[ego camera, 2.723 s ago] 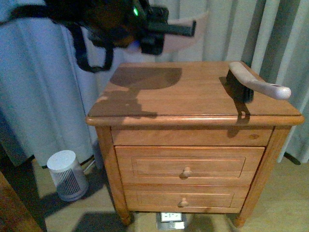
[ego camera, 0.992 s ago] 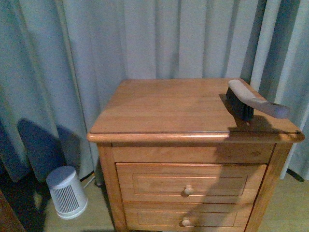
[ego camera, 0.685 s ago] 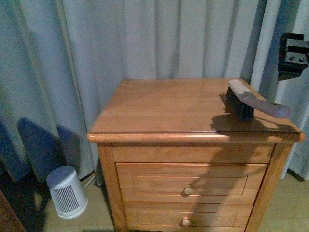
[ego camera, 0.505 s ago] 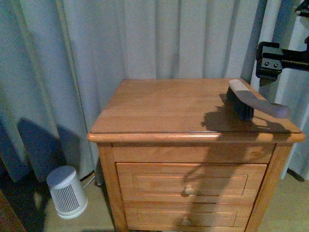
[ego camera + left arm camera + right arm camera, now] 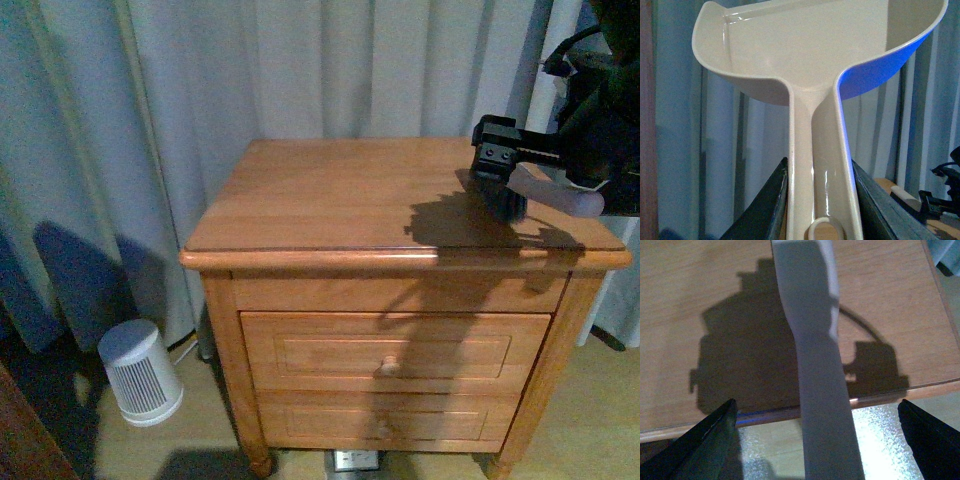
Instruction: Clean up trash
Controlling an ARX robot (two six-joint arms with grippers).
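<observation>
Gripping a pale dustpan (image 5: 805,50) by its handle with the left pincer (image 5: 819,202), with dark fingers (image 5: 772,205) pressed against both sides of the handle. Holding the pan up ahead of that pincer, with the scoop end farthest from it and its hollow side turned toward the wrist camera. Beyond the pincer, only folds of grey-blue curtain (image 5: 680,125). Low and off to one side of it, a corner of wood with the other arm above it.

Hovering the right pincer (image 5: 497,150) over the right rear part of the wooden table (image 5: 330,200), spread wide and holding nothing. Straddling the grey handle of a brush (image 5: 815,340) with the two black fingertips (image 5: 710,440), well apart from it on either side. Just beneath that pincer, dark bristles standing on the wood and the handle rising off the surface. Under and around the pincer, a hard-edged shadow of the arm across the tabletop.

Well below the right pincer, two drawers (image 5: 390,345) with round knobs in the table's front. Far down and to the left of it, a small white ribbed appliance (image 5: 140,372) standing on the floor beside the table leg.

As for the crumpled paper ball, cannot tell its place from these views.
</observation>
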